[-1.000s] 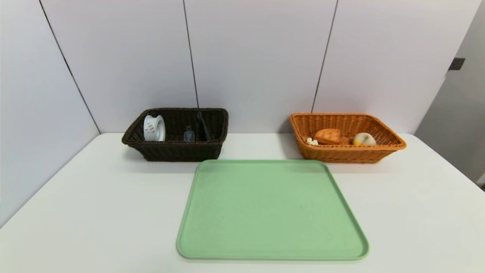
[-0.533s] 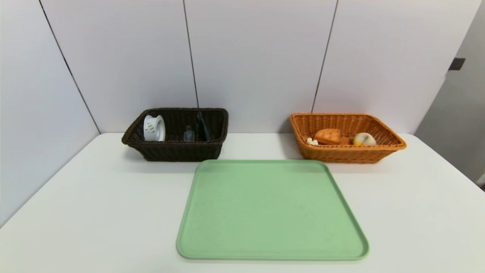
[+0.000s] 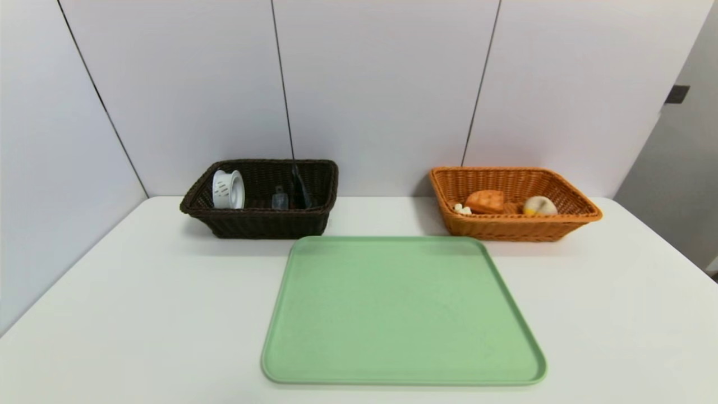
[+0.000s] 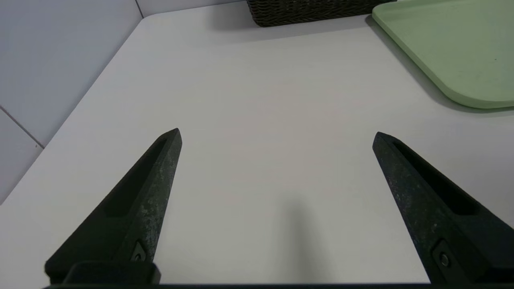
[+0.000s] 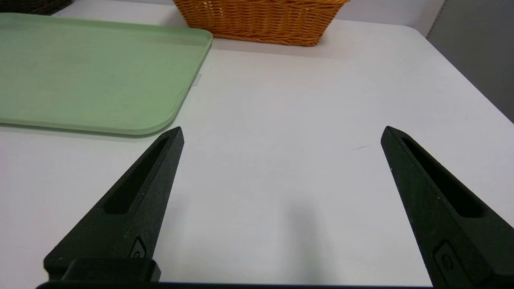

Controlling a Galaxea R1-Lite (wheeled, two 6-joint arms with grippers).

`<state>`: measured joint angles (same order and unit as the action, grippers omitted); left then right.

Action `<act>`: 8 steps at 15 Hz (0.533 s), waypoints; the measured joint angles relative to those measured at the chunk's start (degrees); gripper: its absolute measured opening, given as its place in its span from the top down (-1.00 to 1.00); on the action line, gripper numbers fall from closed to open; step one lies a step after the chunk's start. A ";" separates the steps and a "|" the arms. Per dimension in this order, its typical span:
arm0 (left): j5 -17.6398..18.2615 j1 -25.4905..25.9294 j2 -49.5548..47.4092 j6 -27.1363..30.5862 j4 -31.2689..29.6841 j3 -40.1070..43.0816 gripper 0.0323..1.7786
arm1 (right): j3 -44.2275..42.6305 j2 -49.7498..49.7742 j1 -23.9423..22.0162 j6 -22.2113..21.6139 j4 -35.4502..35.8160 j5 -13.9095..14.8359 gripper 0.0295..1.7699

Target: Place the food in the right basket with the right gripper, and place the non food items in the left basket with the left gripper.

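Note:
The orange right basket (image 3: 572, 216) stands at the back right and holds the food: a waffle slice (image 3: 486, 201) and a cream bun (image 3: 539, 206). In the dark brown left basket (image 3: 258, 223), at the back left, lie the non food items: a white tape roll (image 3: 228, 189), a grey case (image 3: 279, 199) and a dark cone-shaped tube (image 3: 299, 188). Neither arm shows in the head view. My left gripper (image 4: 277, 133) hangs open over bare table left of the tray. My right gripper (image 5: 282, 132) is open over bare table right of the tray. Nothing is between either pair of fingers.
A light green tray (image 3: 314, 359) with nothing on it lies in the middle of the white table (image 3: 140, 292). Its corners show in the wrist views as tray (image 4: 461, 52) and tray (image 5: 88, 76). Grey wall panels close off the back and left.

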<state>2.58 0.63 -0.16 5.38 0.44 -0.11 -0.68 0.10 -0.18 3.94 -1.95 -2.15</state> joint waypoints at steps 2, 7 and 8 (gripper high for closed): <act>-0.44 0.05 0.00 -1.13 -0.02 0.09 -0.90 | 0.13 0.00 0.00 -1.05 0.68 0.74 -0.92; -0.48 0.02 0.00 -1.52 -0.09 0.11 -0.90 | 0.41 0.00 0.00 -2.84 1.65 2.33 -0.92; -0.50 0.02 0.00 -1.52 -0.09 0.11 -0.90 | 0.41 0.00 0.00 -2.86 1.68 2.33 -0.92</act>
<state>2.08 0.66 -0.16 3.85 0.35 0.00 -0.27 0.10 -0.18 1.07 -0.27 0.18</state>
